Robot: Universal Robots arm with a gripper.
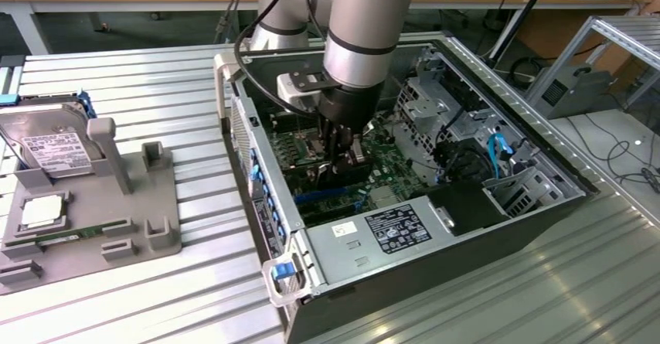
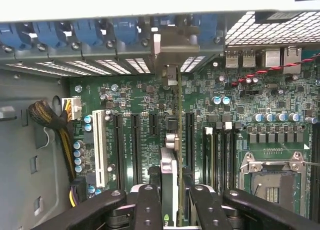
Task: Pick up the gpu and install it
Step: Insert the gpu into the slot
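Open computer case (image 1: 536,205) interior, claw (image 2: 170,190) pinching the gpu (image 2: 172,140) edge-on between motherboard slots.

The exterior view is looking down from above at the open computer case (image 1: 413,205); the wrist view is hovering close over its green circuit board (image 2: 145,97).

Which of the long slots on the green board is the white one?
The white slot is the outermost one, nearest the yellow-and-black cable bundle. Most other long slots are black.

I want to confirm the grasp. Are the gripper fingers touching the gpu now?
Touching. In the wrist view, the gripper fingers press on both sides of the gpu, which stands on edge above the motherboard.
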